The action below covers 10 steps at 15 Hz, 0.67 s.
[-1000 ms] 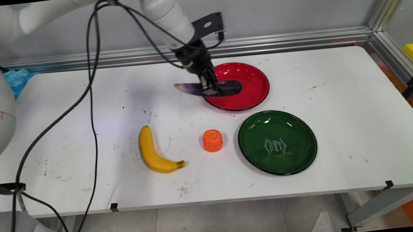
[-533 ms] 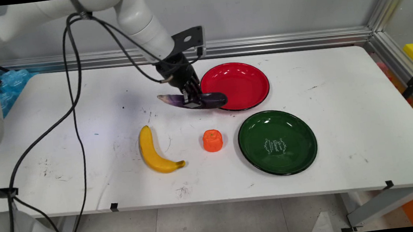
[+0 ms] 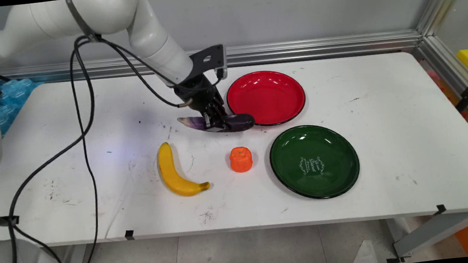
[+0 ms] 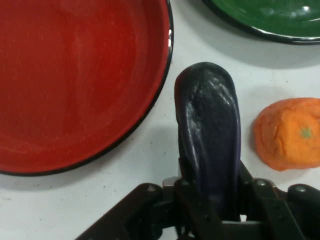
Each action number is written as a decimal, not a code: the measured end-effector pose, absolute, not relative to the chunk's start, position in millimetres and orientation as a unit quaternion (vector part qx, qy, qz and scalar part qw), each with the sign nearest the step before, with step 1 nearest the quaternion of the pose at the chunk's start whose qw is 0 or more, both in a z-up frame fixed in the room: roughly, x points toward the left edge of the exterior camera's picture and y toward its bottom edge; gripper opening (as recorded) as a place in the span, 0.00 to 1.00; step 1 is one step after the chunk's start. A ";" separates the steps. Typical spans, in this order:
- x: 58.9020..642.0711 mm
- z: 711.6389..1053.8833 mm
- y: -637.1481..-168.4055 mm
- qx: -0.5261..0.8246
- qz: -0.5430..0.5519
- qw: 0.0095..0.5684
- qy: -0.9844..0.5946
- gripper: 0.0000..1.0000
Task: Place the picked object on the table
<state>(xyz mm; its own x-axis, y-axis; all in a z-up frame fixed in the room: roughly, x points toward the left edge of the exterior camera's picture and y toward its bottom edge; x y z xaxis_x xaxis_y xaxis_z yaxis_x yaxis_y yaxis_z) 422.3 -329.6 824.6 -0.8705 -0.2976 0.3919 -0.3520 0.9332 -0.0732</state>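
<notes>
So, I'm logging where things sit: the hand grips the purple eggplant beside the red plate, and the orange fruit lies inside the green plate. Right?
Not quite. The hand does grip the purple eggplant beside the red plate, but the orange fruit sits on the bare table, just left of the green plate, not inside it. The main view shows this.

— Where is the white Kinova arm (image 3: 152, 36) seen right now?

— It is reached in from the upper left, its forearm slanted down and to the right, black cables draped from it.

— And the black two-finger gripper (image 3: 214, 122)?

— It is carried low, just above the table, pointed downward. Its fingers (image 4: 192, 200) are seen closed around a dark purple eggplant (image 4: 210, 135), gripped mid-length, the rounded end jutting out beyond the fingertips.
</notes>
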 end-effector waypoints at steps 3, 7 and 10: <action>422.8 810.2 -331.3 0.166 0.073 0.197 -0.963 0.00; 423.1 793.8 -333.4 0.166 0.072 0.202 -0.963 0.00; 422.7 784.1 -334.8 0.167 0.072 0.206 -0.962 0.00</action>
